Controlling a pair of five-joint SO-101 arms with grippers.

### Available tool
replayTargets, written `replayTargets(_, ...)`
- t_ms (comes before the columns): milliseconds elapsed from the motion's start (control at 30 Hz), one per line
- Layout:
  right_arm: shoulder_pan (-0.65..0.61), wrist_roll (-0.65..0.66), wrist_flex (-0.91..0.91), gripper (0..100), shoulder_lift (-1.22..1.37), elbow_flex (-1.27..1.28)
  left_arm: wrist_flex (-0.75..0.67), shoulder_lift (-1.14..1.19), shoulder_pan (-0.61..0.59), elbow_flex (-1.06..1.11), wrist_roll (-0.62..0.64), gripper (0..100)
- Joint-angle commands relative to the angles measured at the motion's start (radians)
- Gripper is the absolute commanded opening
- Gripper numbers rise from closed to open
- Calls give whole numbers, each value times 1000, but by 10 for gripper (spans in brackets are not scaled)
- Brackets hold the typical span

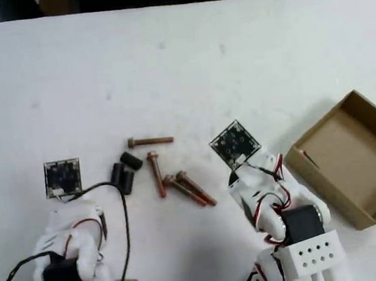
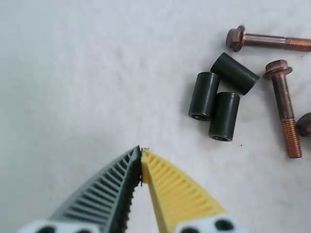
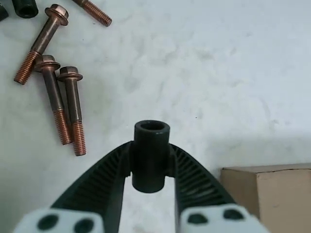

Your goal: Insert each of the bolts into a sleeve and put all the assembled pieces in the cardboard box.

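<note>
Several copper bolts (image 1: 156,174) lie loose on the white table between the two arms, and three black sleeves (image 2: 224,116) sit in a cluster beside them. My left gripper (image 2: 141,153), with one grey and one yellow finger, is shut on nothing and hovers over bare table short of the sleeves. Between the black fingers of my right gripper (image 3: 151,150) a black sleeve (image 3: 151,136) stands upright, hole facing up. Two bolts (image 3: 74,109) lie side by side just off that gripper. The cardboard box (image 1: 324,189) stands open at the right, and its corner (image 3: 272,194) is close to the right gripper.
The far half of the table (image 1: 179,66) is bare white surface. A black cable (image 1: 125,223) runs from the left arm across the table near the sleeves. The table's far edge borders a dark background.
</note>
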Motion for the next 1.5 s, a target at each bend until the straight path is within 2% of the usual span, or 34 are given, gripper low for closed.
replayTargets(0, 15, -58, -45, 17, -27, 9, 35, -2, 39, -161, -21, 21)
replayTargets(300, 13, -71, -87, 17, -39, 57, 25, 44, 113, -213, -15, 21)
replayTargets(433, 15, -71, -111, 17, -39, 74, 0, 216, 114, -325, 31, 22)
replayTargets(633, 15, -71, -111, 17, -39, 75, -46, 516, 120, -486, 31, 23)
replayTargets(733, 16, -72, -111, 17, -39, 75, -49, 648, 176, -537, 34, 24)
replayTargets(900, 53, -95, -128, 17, -39, 77, -49, 854, 292, -643, 173, 24)
replayTargets(1133, 54, -144, -211, 17, -39, 133, -121, 1144, 418, -778, 287, 24)
replayTargets(1467, 54, -143, -216, 17, -39, 135, -206, 1489, 470, -910, 402, 24)
